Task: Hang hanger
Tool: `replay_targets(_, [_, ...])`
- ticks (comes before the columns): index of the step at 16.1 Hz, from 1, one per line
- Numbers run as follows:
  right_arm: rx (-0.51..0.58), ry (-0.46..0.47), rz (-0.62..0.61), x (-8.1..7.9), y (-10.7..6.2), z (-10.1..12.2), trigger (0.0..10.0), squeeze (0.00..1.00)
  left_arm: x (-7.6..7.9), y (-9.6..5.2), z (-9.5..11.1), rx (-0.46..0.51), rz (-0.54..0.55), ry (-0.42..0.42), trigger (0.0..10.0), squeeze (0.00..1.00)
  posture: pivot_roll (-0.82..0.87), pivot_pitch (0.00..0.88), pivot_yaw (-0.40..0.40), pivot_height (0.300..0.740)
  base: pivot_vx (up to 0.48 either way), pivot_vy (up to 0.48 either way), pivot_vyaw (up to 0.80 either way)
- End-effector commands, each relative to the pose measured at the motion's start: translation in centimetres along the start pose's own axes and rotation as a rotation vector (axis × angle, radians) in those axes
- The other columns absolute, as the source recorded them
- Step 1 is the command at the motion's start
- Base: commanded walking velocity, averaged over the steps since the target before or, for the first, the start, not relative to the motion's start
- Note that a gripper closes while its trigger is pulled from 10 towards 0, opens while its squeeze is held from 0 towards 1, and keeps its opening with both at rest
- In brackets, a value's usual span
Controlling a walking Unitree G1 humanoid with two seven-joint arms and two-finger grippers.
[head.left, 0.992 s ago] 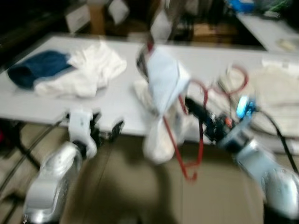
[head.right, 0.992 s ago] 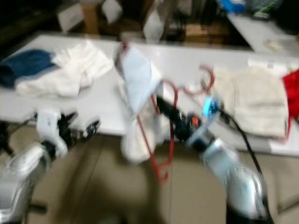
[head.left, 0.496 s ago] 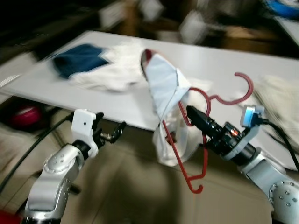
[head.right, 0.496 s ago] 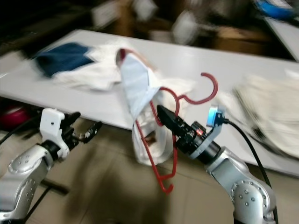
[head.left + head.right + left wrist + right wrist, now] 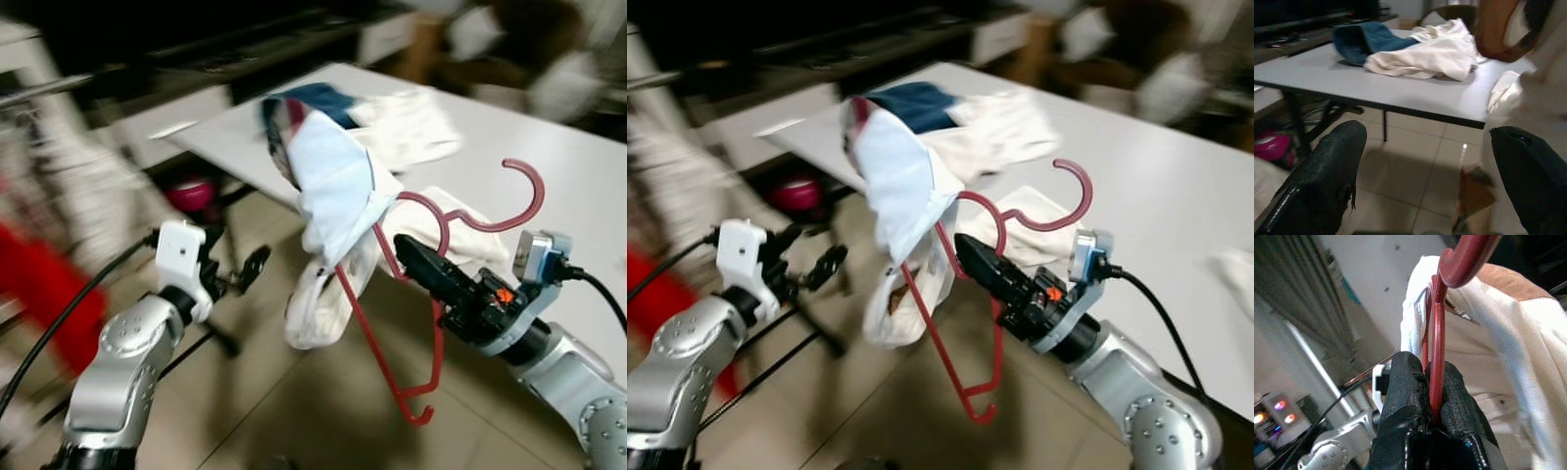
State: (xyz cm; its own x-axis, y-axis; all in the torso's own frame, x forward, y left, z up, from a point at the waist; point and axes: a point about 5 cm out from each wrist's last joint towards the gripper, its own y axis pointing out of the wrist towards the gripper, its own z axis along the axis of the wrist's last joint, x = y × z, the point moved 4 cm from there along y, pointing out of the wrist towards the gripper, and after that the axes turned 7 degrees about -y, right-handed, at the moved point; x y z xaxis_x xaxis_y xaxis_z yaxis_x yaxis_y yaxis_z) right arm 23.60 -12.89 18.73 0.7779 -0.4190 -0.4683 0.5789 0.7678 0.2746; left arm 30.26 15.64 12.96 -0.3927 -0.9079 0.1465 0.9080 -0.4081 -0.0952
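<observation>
Swung round since a moment ago, the view now catches the table (image 5: 578, 186) corner — the right gripper (image 5: 409, 257) still pinches the red hanger (image 5: 431, 294) tight, holding it with its white garment (image 5: 333, 196) in the air just off the table's edge. Left gripper (image 5: 240, 274) hovers nearby, fingers spread wide, holding nothing.

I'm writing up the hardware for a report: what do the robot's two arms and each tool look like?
Both arms are silver metal with rounded joints. The left tool has two long black fingers on a white block, with a black cable trailing from it. The right tool has black fingers too, a small orange mark, a box-shaped module lit blue and a black cable.
</observation>
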Motion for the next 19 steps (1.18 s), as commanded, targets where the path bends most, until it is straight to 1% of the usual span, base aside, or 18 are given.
replay_targets(1, [0.005, -0.011, 0.045, -0.8, 0.3, 0.3, 10.0, 0.00, -0.7, -0.3, 0.1, 0.009, 0.032, -0.001, 10.0, 0.50, -0.04, 0.000, 0.039, 0.740, 0.000, 0.000, 0.73])
replay_targets(2, [0.013, -0.015, 0.037, -0.6, 0.1, 0.3, 10.0, 0.00, -0.6, -0.5, -0.4, -0.005, 0.029, 0.005, 10.0, 0.50, -0.03, 0.000, 0.041, 0.740, 0.000, 0.000, 0.73])
replay_targets(3, [0.042, -0.022, 0.011, -0.3, 0.1, 0.6, 10.0, 0.00, 0.0, -0.4, -0.3, -0.007, 0.003, 0.009, 10.0, 0.50, -0.03, 0.000, 0.042, 0.740, 0.000, 0.000, 0.73])
replay_targets(4, [0.056, -0.030, -0.010, 0.0, 0.3, 0.7, 10.0, 0.00, 0.2, -0.2, 0.0, 0.003, -0.008, 0.010, 10.0, 0.50, -0.03, 0.000, 0.031, 0.740, 0.000, 0.000, 0.73])
replay_targets(5, [0.053, -0.039, -0.030, 0.3, 0.6, 0.7, 10.0, 0.00, 0.1, -0.1, 0.2, 0.007, -0.002, 0.015, 10.0, 0.50, -0.03, 0.000, 0.028, 0.740, 0.000, 0.000, 0.71])
replay_targets(6, [0.038, -0.067, -0.066, 0.9, 1.4, 0.6, 10.0, 0.00, -0.4, -0.1, 0.4, 0.016, 0.016, 0.012, 10.0, 0.50, -0.03, 0.000, 0.028, 0.740, 0.000, 0.000, 0.70])
replay_targets(7, [0.015, -0.113, -0.090, 1.5, 2.0, 0.6, 10.0, 0.00, -0.7, -0.3, -0.1, 0.002, 0.030, 0.009, 10.0, 0.50, -0.03, 0.000, 0.043, 0.740, 0.000, 0.000, 0.71])
replay_targets(8, [-0.003, -0.135, -0.116, 2.0, 2.0, 0.5, 10.0, 0.00, -0.7, -0.3, -0.3, -0.009, 0.024, 0.021, 10.0, 0.50, -0.03, 0.000, 0.043, 0.740, 0.000, 0.000, 0.71])
replay_targets(9, [-0.034, -0.180, -0.183, 3.2, 2.1, 0.2, 10.0, 0.00, -0.4, 0.0, -0.1, -0.010, 0.000, 0.036, 10.0, 0.49, -0.02, 0.000, 0.050, 0.740, 0.000, 0.000, 0.72])
replay_targets(10, [-0.044, -0.196, -0.211, 3.7, 2.2, 0.1, 10.0, 0.00, -0.5, 0.3, 0.2, -0.003, 0.002, 0.036, 10.0, 0.49, -0.03, 0.000, 0.050, 0.740, 0.000, 0.000, 0.72])
replay_targets(11, [-0.064, -0.224, -0.254, 4.5, 2.6, 0.0, 10.0, 0.00, -1.0, 0.6, 0.7, 0.006, 0.018, 0.054, 10.0, 0.49, -0.03, 0.000, 0.040, 0.740, 0.000, 0.000, 0.73])
replay_targets(12, [-0.096, -0.263, -0.259, 4.8, 3.2, -0.2, 10.0, 0.00, -1.6, 0.4, 1.1, 0.015, 0.038, 0.055, 10.0, 0.49, -0.02, 0.000, 0.045, 0.740, 0.000, 0.000, 0.73])
replay_targets(14, [-0.168, -0.328, -0.297, 5.8, 2.9, -0.9, 10.0, 0.00, -1.6, 0.1, 0.3, -0.012, 0.044, 0.061, 10.0, 0.49, 0.00, 0.000, 0.038, 0.740, 0.000, 0.000, 0.73])
replay_targets(15, [-0.163, -0.330, -0.317, 6.4, 2.8, -0.9, 10.0, 0.00, -1.5, 0.0, 0.1, -0.030, 0.032, 0.104, 10.0, 0.49, 0.00, 0.000, 0.033, 0.740, 0.000, 0.000, 0.73])
replay_targets(16, [-0.150, -0.329, -0.311, 6.4, 2.9, -0.7, 10.0, 0.00, -1.6, 0.0, 0.5, -0.018, 0.033, 0.107, 10.0, 0.49, 0.01, 0.000, 0.025, 0.740, 0.000, 0.000, 0.73])
replay_targets(17, [-0.155, -0.338, -0.299, 6.4, 3.1, -0.7, 10.0, 0.00, -2.3, -0.1, 0.7, -0.012, 0.059, 0.109, 10.0, 0.49, 0.01, 0.000, 0.024, 0.740, 0.000, 0.000, 0.73])
replay_targets(18, [-0.171, -0.363, -0.261, 6.2, 3.7, -0.8, 10.0, 0.00, -3.5, -0.4, 1.4, -0.004, 0.087, 0.117, 10.0, 0.50, 0.00, 0.000, 0.036, 0.740, 0.000, 0.000, 0.73])
replay_targets(19, [-0.175, -0.375, -0.244, 6.0, 3.9, -0.7, 10.0, 0.00, -3.7, -0.6, 1.6, 0.001, 0.086, 0.113, 10.0, 0.51, 0.01, 0.000, 0.040, 0.740, 0.000, 0.000, 0.73])
